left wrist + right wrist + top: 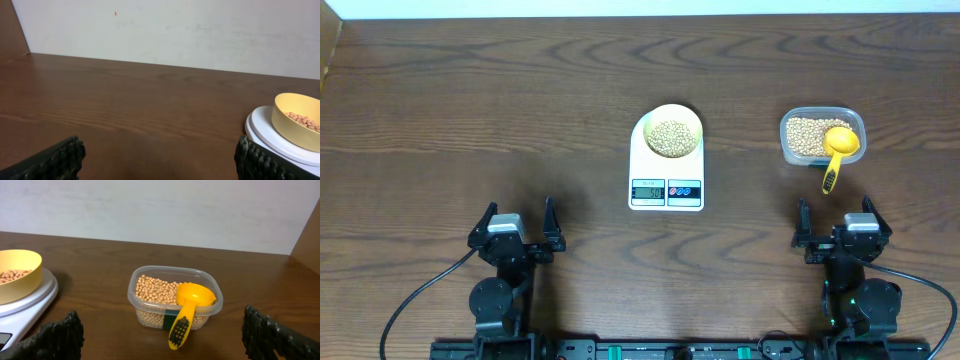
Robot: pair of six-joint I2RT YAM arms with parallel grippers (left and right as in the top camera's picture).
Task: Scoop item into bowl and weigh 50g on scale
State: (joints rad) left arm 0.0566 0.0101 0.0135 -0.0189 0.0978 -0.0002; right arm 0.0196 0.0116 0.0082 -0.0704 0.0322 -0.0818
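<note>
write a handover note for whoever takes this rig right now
Left gripper: open, empty, away from everything.
Right gripper: open, empty, in front of the tub.
Bowl sits on the scale with beans in it. The tub, right of the scale, holds more beans. The scoop rests in it, handle over the front rim.
Done: beans are in the bowl.
Left: the display is unreadable here, so 50 g is unconfirmed. Check it and adjust if off.

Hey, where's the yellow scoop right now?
In the overhead view the yellow scoop rests in the clear tub of beans, right of the scale, its handle sticking out over the near rim toward the right gripper.
</note>
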